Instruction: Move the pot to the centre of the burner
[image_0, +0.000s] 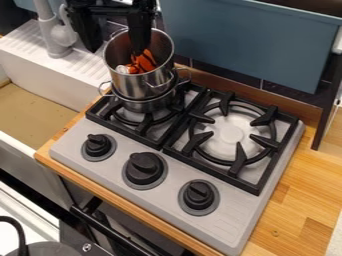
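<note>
Looks down at a slant on a toy kitchen, with a black bar handle (110, 232) at the near side, below the front edge of a wooden worktop (304, 200). Takes in a grey stove (234, 220) set on that wood, and to the left a white sink (40, 65) with a brownish bottom. Ends at the far side in dark tiles (240, 77) and a blue-grey panel (250, 40), beside a dark upright post (327, 105) at the right.

Comes next to three black knobs (144, 168) along the stove's front, then to black grates over a left burner (145, 121) and a right burner (232, 134). Includes a pale faucet (52, 35) at the sink, left of the pots.

Counts two metal pots, stacked: a shallow-looking lower pot (143, 103) with side handles, at the back part of the left burner and off its centre, and a taller upper pot (143, 82) seated in it. Holds orange pieces (143, 62) and something whitish, too small to name, in the upper one. Places the black gripper (119, 51) over the upper pot's left side, fingers wide apart. Cannot tell whether touching the rim.
</note>
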